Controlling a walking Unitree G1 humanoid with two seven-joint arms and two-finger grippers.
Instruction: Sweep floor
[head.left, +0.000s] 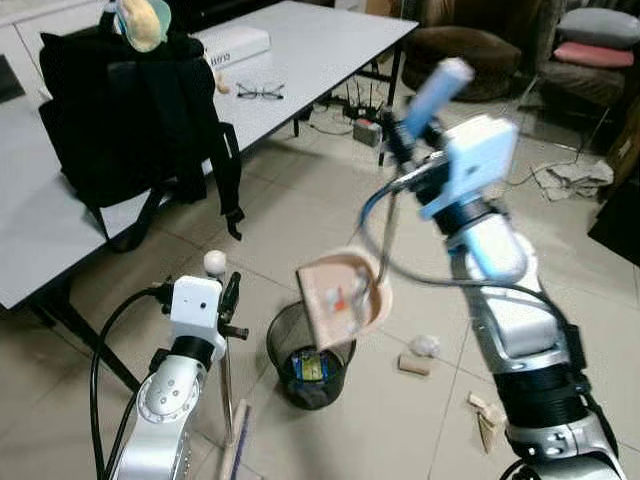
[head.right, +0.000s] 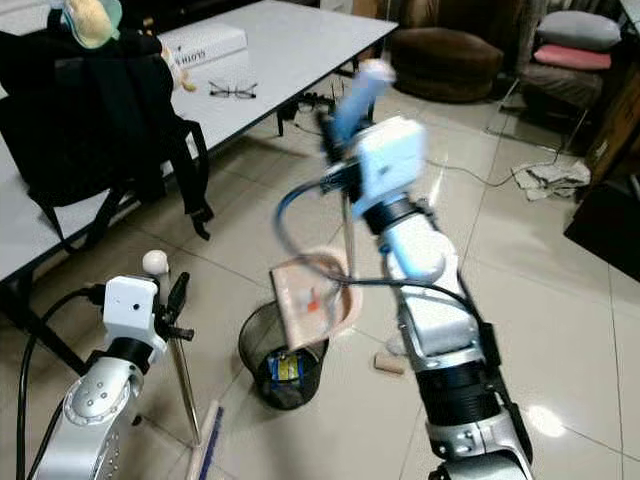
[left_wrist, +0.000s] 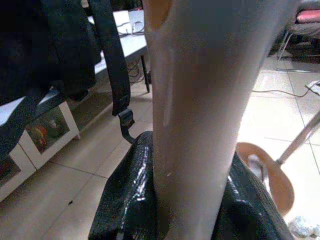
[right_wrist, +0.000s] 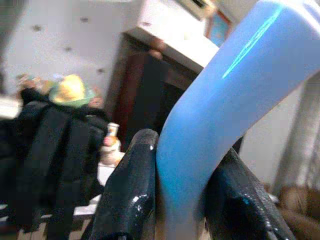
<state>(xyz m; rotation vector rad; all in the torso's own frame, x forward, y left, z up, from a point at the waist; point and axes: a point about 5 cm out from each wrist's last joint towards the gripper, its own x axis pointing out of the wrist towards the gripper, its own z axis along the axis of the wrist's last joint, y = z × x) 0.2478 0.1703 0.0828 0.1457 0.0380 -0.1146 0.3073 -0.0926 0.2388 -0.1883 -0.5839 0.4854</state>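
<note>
Dustpan (head.left: 343, 298), a tan one on a long metal stem, is hanging tilted right over the black mesh bin (head.left: 310, 355), presumably so its load is sliding into the bin. The right gripper (head.left: 412, 135) is clamping the blue grip at the stem's top, arm raised high for that tilt. The left gripper (head.left: 228, 305) is pinching the pale broom handle (left_wrist: 200, 115), keeping the broom (head.left: 232, 440) standing upright beside the bin (parked, I judge, while the pan is emptying). Scraps (head.left: 414, 364) are lying on the beige tiled floor (head.left: 330, 210) near the bin, so sweeping looks unfinished. A white table (head.left: 300, 50) is carrying a black backpack (head.left: 120, 110) and glasses (head.left: 260, 92).
</note>
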